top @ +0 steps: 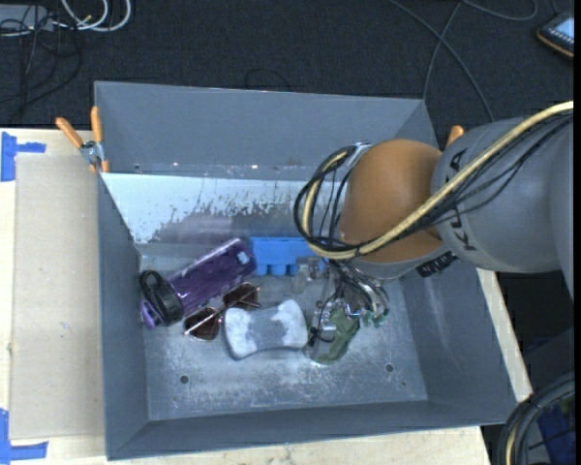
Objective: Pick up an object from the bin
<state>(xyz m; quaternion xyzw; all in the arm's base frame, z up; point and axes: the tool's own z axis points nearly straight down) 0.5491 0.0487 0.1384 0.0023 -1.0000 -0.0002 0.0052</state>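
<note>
My gripper [339,310] is low in the bin, right of the middle, under the arm's orange cover. Directly beneath it lies a small olive-green thing [335,343] on the bin floor, partly hidden by the gripper. Whether the gripper touches or grasps it I cannot tell. Just left of it rests a white and grey lumpy thing [261,329].
Brown-lensed sunglasses [213,320] lie left of the white thing. Behind them are a purple bottle with a black cap [205,277], lying on its side, and a blue block [279,255] against the back wall. The arm enters from the right and covers the bin's right side.
</note>
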